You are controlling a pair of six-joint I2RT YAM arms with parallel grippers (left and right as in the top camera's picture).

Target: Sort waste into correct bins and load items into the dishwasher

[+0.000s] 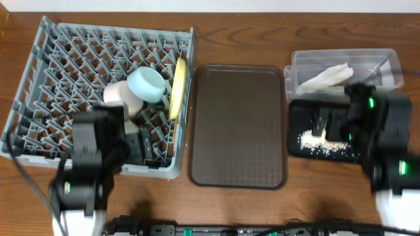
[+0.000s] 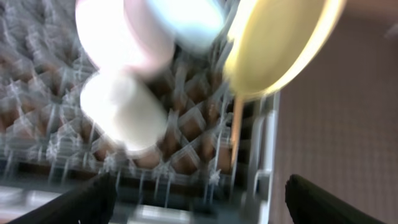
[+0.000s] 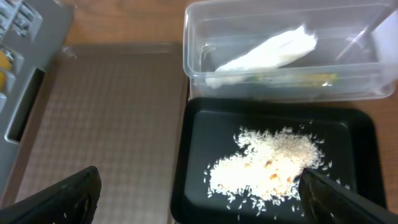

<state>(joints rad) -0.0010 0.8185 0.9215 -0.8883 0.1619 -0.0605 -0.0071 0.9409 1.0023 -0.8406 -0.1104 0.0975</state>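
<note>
The grey dish rack (image 1: 65, 65) holds a light blue bowl (image 1: 146, 84), a white bowl (image 1: 118, 95) and an upright yellow plate (image 1: 177, 88). My left gripper (image 1: 141, 147) is open and empty over the rack's near right corner. Its blurred wrist view shows the plate (image 2: 280, 43), the blue bowl (image 2: 186, 18), a white cup (image 2: 124, 115) and a thin wooden stick (image 2: 236, 130). The clear tub (image 3: 280, 87) holds the napkin (image 3: 267, 53) and a green-yellow wrapper (image 3: 311, 79). The black tray (image 3: 205, 137) holds rice (image 3: 270, 165). My right gripper (image 3: 199, 202) is open and empty above its near edge.
The large brown serving tray (image 1: 237, 124) lies between the rack and the two bins, with nothing on it. It also shows in the right wrist view (image 3: 106, 124), with the rack's corner (image 3: 25, 56) at far left. Wooden table (image 1: 262, 39) surrounds everything.
</note>
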